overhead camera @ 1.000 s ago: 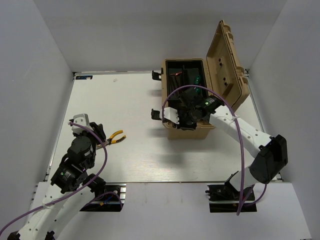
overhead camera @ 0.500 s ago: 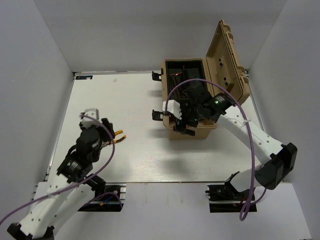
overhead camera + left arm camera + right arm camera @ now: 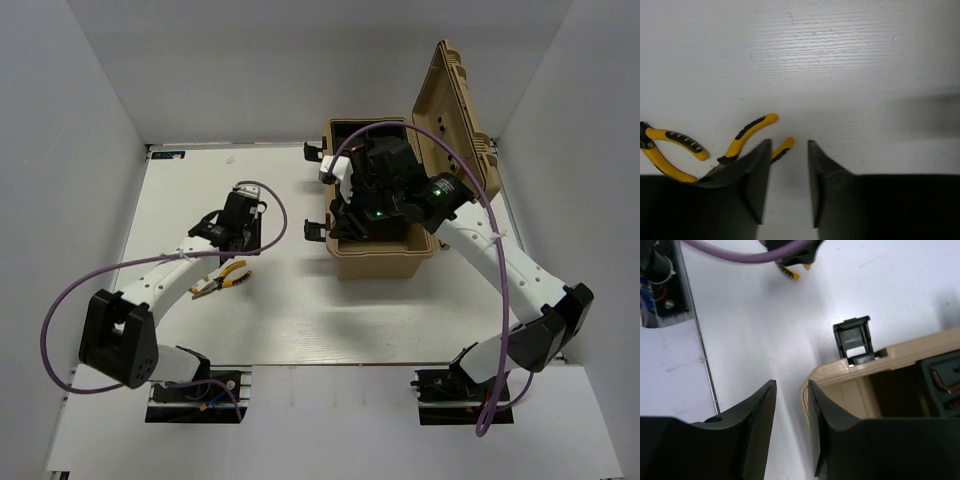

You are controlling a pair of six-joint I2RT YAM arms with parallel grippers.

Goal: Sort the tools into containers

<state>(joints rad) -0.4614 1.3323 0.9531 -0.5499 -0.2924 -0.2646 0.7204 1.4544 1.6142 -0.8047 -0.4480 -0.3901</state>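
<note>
Both arms have swung forward, we see left gripper point(image 3: 789, 147) narrowly parted beside yellow-handled pliers point(image 3: 752, 131) mid-desk, right gripper point(image 3: 791, 387) narrow, empty, over tan case point(image 3: 840, 374) rim

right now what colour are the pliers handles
Yellow with black inserts; pliers clearest in the left wrist view.

Table point(image 3: 290, 330): white top with faint wood-grain lines running across it. A thin metal rail point(image 3: 120, 270) ran along its left edge. Another strip of rail point(image 3: 696, 335) bordered the near edge in the right wrist view, with a plain white ledge point(image 3: 670, 385) just beyond it. White enclosure walls point(image 3: 70, 150) stood at the left, back and right of the table. A small dark label point(image 3: 168, 154) sat at the far-left corner, its text too small to read. A pale speck point(image 3: 230, 157) lay near the far edge. A soft grey shadow point(image 3: 935, 112) fell across the tabletop in the left wrist view.
</note>
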